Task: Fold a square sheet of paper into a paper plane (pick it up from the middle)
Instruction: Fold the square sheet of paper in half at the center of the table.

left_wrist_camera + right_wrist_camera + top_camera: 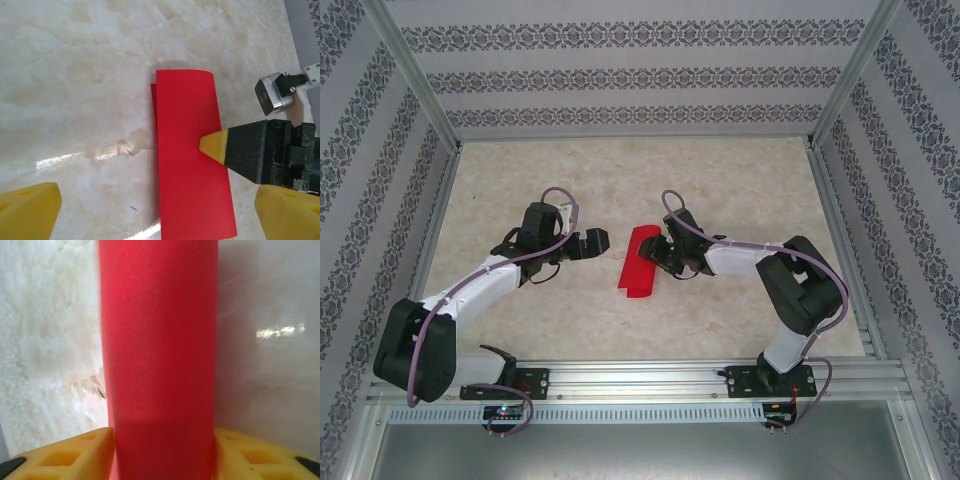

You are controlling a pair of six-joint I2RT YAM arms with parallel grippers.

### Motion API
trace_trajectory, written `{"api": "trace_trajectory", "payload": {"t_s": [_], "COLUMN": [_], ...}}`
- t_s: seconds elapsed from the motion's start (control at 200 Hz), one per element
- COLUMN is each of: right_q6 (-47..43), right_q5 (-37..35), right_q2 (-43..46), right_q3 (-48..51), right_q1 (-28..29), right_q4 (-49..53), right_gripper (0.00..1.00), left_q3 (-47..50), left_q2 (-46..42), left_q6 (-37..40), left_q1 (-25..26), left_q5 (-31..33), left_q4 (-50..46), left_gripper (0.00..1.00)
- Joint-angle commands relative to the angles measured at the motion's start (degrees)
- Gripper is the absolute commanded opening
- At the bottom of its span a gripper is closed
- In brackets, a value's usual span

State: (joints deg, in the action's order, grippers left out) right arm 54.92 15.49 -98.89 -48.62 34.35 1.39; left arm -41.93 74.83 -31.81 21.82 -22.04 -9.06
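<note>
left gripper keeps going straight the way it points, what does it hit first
Probably the red paper, lying straight ahead of the left gripper, with the right gripper on its far edge. Depth is unclear, so the table could come first.

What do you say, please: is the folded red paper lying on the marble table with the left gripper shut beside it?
Not quite: the left gripper is open, not shut; the left wrist view shows its fingers wide apart. The paper does lie beside it on the table.
</note>
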Motion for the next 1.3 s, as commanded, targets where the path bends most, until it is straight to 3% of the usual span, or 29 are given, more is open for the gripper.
{"api": "trace_trajectory", "payload": {"t_s": [0.0, 0.165, 0.794, 1.294], "right_q6": [-3.3, -5.7, -12.5, -13.3], "right_q5": [-3.5, -4.8, -3.4, -7.8], "right_q2": [0.2, 0.6, -1.5, -7.2], "right_q3": [-1.0, -1.9, -5.8, -10.8], "right_q1": [-0.3, -0.6, -1.0, 1.3], "right_q4": [4.7, 9.0, 17.4, 25.6], "right_gripper": [0.57, 0.65, 0.67, 0.71], "left_q3": [-2.1, -2.9, -3.8, -3.3], "left_q2": [1.1, 2.3, 4.6, 4.7], "left_q6": [0.2, 1.0, -1.0, -0.6], "left_q1": [1.4, 2.8, 4.4, 4.6], "left_q5": [-1.2, -1.2, -1.2, -0.8], "left_q4": [0.1, -0.5, -0.5, -0.8], "left_gripper": [1.00, 1.00, 0.92, 0.92]}}
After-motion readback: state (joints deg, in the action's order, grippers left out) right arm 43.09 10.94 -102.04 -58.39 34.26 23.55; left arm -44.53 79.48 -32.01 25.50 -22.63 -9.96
